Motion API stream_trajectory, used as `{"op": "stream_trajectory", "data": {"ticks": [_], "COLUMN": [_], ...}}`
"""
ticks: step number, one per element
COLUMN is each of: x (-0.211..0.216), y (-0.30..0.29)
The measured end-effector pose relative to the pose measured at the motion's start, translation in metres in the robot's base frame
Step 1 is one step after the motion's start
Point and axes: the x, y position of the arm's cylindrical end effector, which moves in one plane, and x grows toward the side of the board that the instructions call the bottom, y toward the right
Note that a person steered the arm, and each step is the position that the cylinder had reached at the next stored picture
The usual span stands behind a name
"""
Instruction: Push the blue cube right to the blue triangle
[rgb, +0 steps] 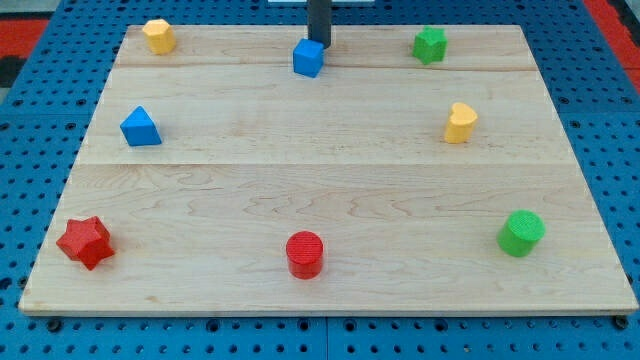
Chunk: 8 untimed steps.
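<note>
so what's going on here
A robot arm with a dark rod is working on a wooden board scattered with coloured blocks. My tip sits just behind the blue cube at the view's top, apparently touching it. The blue triangle lies well off to the view's lower left, so the push is not yet done.

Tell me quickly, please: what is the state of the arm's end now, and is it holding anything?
My tip: a bare rod with no jaws, holding nothing; it stands just behind the blue cube, at its upper right corner, apparently touching it.
</note>
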Motion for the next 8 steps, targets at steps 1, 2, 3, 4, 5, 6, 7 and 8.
{"op": "stream_trajectory", "data": {"ticks": [1,2,3,4,5,6,7,8], "x": [0.052,0.055,0.061,0.087,0.116,0.119,0.119,0.119], "y": [-0.017,-0.073,-0.078,-0.066,-0.063,-0.048,-0.048,-0.087]}}
